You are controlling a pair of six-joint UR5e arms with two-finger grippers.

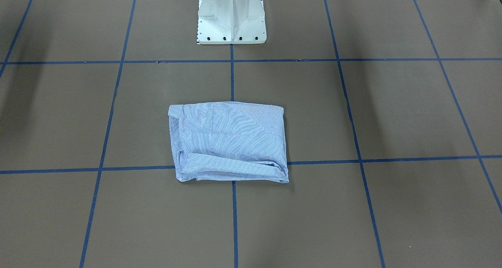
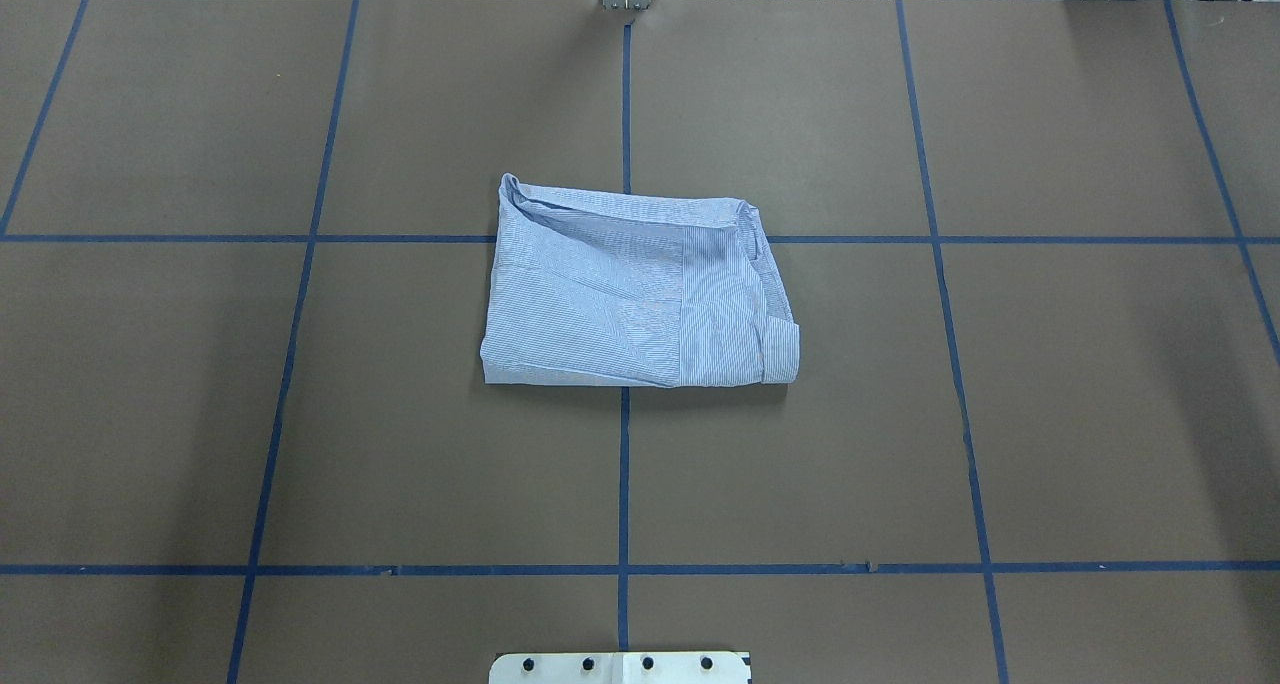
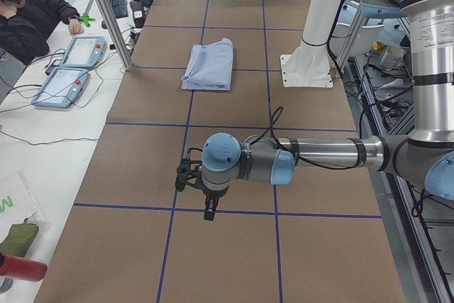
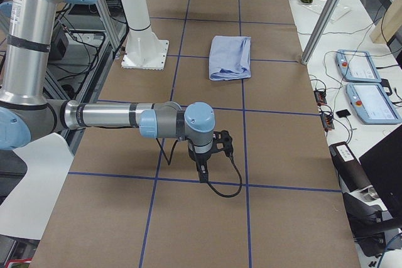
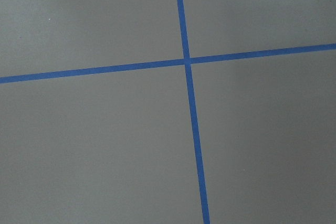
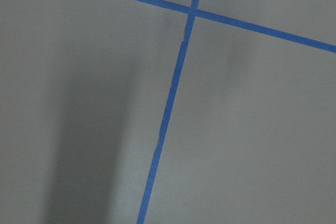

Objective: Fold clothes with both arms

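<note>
The light-blue striped shirt (image 1: 229, 140) lies folded into a compact rectangle at the middle of the brown table; it also shows in the overhead view (image 2: 640, 294) and in both side views (image 3: 210, 65) (image 4: 230, 58). Neither arm touches it. The left gripper (image 3: 210, 211) hangs over the table well away from the shirt, toward the robot's left end. The right gripper (image 4: 202, 172) hangs likewise toward the right end. Both show only in the side views, so I cannot tell whether they are open or shut. Both wrist views show only bare table and blue tape.
The white pedestal base (image 1: 231, 17) stands behind the shirt on the robot's side. Blue tape lines (image 2: 623, 464) grid the table. Beyond the far edge stand an aluminium post (image 3: 106, 12), teach pendants (image 3: 71, 69) and a seated operator (image 3: 28, 15).
</note>
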